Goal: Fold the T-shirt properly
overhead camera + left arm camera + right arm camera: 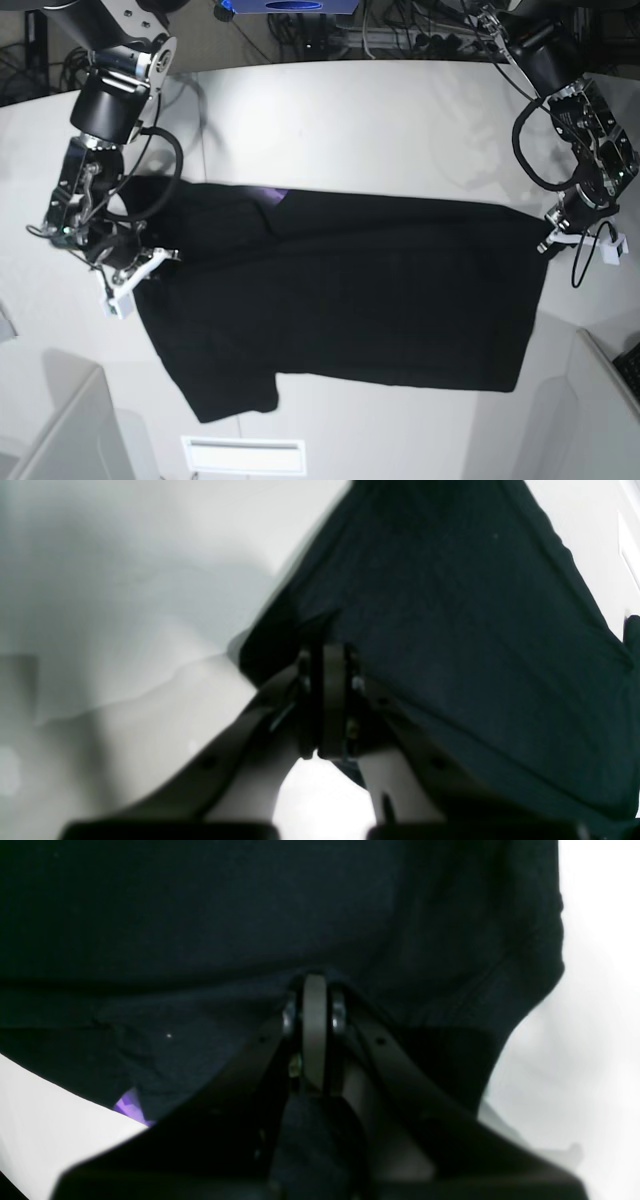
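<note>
Base view: mounted high, looking steeply down on the white table top (400,110), taking in both arms and the whole large black cloth T-shirt (370,300). Left wrist view: set behind the left gripper (330,700), very close, facing black cloth and white surface. Right wrist view: likewise behind the right gripper (315,1030), close, cloth filling most of it. All three views share the shirt.

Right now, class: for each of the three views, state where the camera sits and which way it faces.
Left wrist: on the left arm, looking along the shut left gripper pinching the T-shirt.
Right wrist: on the right arm, looking along the shut right gripper into black cloth.
Base: overhead, looking down at the white table; both arms show.
Shared: the T-shirt.
</note>
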Robot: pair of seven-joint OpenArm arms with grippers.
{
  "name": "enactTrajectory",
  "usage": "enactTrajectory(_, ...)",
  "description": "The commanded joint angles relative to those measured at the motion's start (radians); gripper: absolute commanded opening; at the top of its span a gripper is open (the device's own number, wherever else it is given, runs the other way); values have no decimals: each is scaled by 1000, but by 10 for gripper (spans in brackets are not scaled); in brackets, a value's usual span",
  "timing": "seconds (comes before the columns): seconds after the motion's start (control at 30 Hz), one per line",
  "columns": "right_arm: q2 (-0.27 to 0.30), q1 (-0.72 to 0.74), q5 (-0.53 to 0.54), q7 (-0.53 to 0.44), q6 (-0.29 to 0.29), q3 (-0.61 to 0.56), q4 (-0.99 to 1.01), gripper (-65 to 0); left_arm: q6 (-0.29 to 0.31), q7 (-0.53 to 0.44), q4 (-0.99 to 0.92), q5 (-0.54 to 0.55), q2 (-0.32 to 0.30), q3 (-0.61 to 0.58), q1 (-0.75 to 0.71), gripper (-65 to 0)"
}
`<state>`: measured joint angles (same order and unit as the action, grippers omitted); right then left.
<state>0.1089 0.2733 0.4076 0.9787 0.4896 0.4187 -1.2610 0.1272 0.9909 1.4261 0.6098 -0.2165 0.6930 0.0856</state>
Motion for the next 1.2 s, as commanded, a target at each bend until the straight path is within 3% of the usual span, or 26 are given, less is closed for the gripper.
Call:
enactTrajectory(0.0, 8, 28, 14, -25, 5, -1, -18, -650, 2, -19, 14, 12, -16, 3, 23, -650)
enactTrajectory(0.07, 8, 31, 14, -27, 5, -1, -18, -650, -10, -19, 12, 12, -14, 1, 42, -650)
enactTrajectory(0.17, 8, 33, 14, -27, 4, -1, -18, -650, -74, -19, -17, -8, -14, 1, 62, -650)
enactTrajectory(0.5, 8, 31, 14, -19, 4, 6, -18, -650, -82, -20, -29, -8, -16, -78, 95, -650)
enactTrajectory(0.6, 10, 30, 14, -24, 4, 7, -18, -450, -82, -22, -29, -8, -18, -77, 98, -650)
enactTrajectory(0.67, 12, 30, 14, -27, 4, 9, -18, -360, -82, -31, -29, -8, -19, -77, 101, -650)
enactTrajectory(0.7, 13, 30, 14, -27, 2, 9, -18, -344, -82, -46, -29, -8, -19, -77, 107, -635)
enactTrajectory(0.87, 16, 28, 14, -28, 2, 9, -27, -345, -83, -106, -78, -8, -21, -77, 124, -352)
enactTrajectory(0.97, 10, 28, 14, -28, -1, 56, -29, -345, -83, -149, -121, -8, -22, -77, 156, -247)
enactTrajectory(1.03, 5, 22, 14, -28, -29, 125, -47, -345, -83, -168, -143, -8, -24, -75, 171, -214)
enactTrajectory(1.17, -41, -56, 17, -28, -105, 199, -214, -345, -80, -168, -127, 6, -48, -68, 170, -216)
